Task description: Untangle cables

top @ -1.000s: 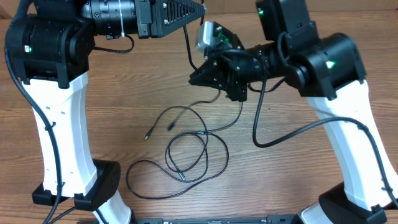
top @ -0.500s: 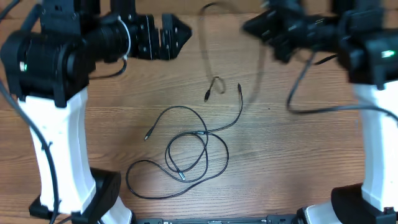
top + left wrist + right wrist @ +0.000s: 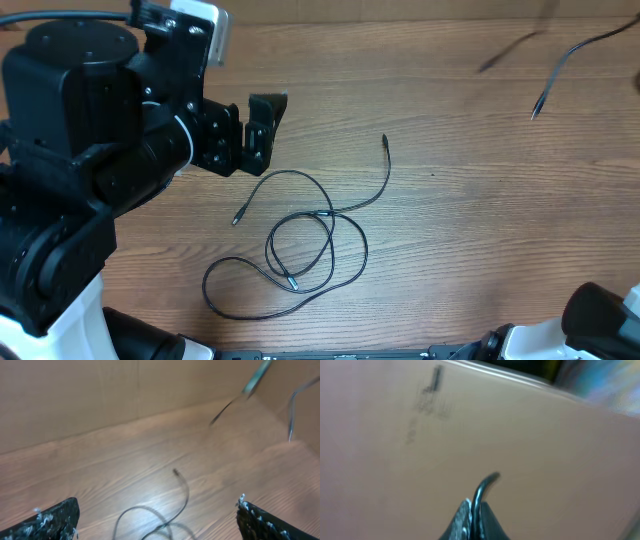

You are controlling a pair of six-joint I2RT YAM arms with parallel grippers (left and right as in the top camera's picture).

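Thin black cables lie in loose overlapping loops (image 3: 300,245) on the wooden table, one plug end (image 3: 385,140) pointing to the back. The same loops (image 3: 182,492) show in the left wrist view, between my fingertips (image 3: 55,520). My left gripper (image 3: 268,135) (image 3: 157,522) hovers open and empty just left of the loops. My right gripper (image 3: 474,510) is shut on one cable (image 3: 485,485), which rises from between its fingertips. That lifted cable (image 3: 575,55) (image 3: 292,405) hangs blurred at the far right, its plug (image 3: 536,110) dangling. The right gripper is out of the overhead view.
My left arm's bulky black body (image 3: 90,150) fills the left side of the table. The right arm's base (image 3: 600,320) sits at the front right corner. A plain tan wall (image 3: 100,395) stands behind the table's back edge.
My right arm swung away to the right, out of the overhead view, carrying one cable off the pile. My left gripper opened and drew back to the left.
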